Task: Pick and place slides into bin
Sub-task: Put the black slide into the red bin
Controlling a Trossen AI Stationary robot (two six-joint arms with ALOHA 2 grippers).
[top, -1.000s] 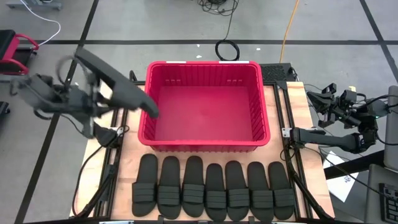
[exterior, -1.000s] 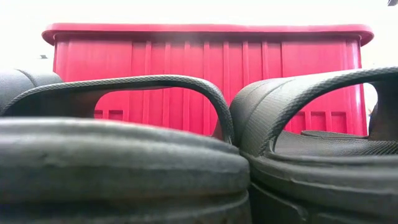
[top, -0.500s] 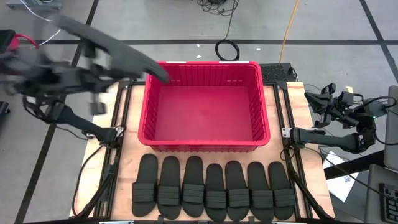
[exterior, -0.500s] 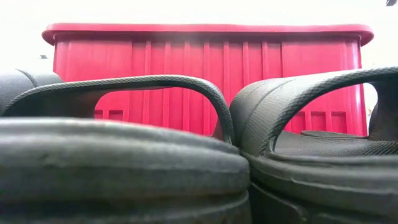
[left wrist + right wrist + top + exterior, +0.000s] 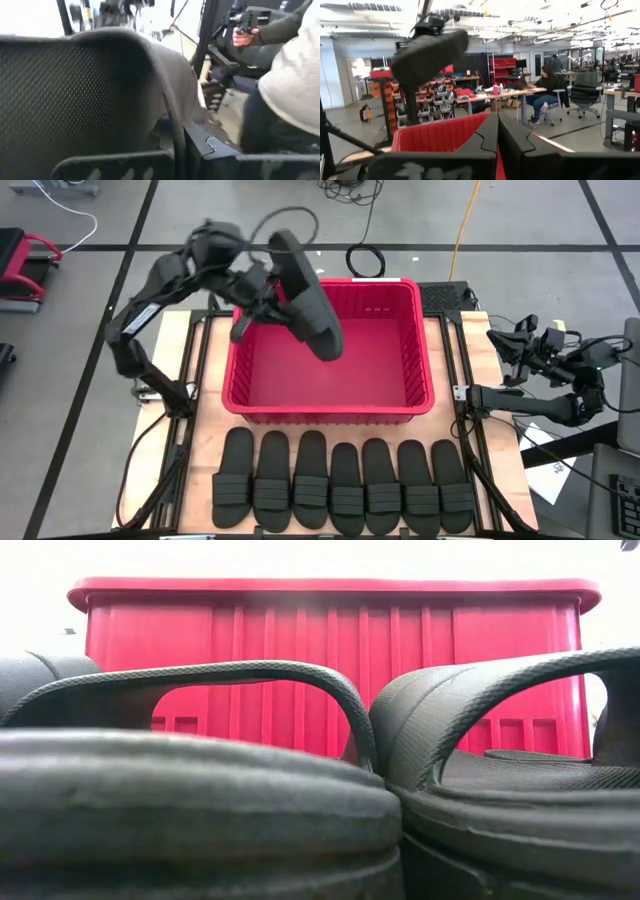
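A black slide (image 5: 307,298) hangs in the air over the far left part of the red bin (image 5: 330,413), with my left gripper (image 5: 258,288) shut on it from the left. The left wrist view is mostly filled by its textured rubber (image 5: 75,90). The right wrist view shows the slide (image 5: 427,52) above the bin (image 5: 440,135). Several more slides (image 5: 345,485) lie side by side, soles down, on the table's near part. My right gripper (image 5: 497,335) waits shut beyond the table's right edge, its fingers (image 5: 520,145) closed on nothing. My left gripper holds the slide at one long side, about mid-length (image 5: 280,290), coming at it roughly level from the table's left. The slide itself hides the place of contact. The slide is lifted clear above the bin, tilted, its length running from far to near.
The bin stands on the table's far middle, and its front wall (image 5: 330,670) rises behind the row of slides (image 5: 200,810). A coiled cable (image 5: 365,260) lies on the floor beyond it. A person's sleeve (image 5: 295,75) shows in the room behind.
My left gripper has swung fast from beyond the table's left edge toward the right, to over the bin's far left part, carrying the slide. The slide has turned about: it pointed toward the bin, and now it lies far to near above it.
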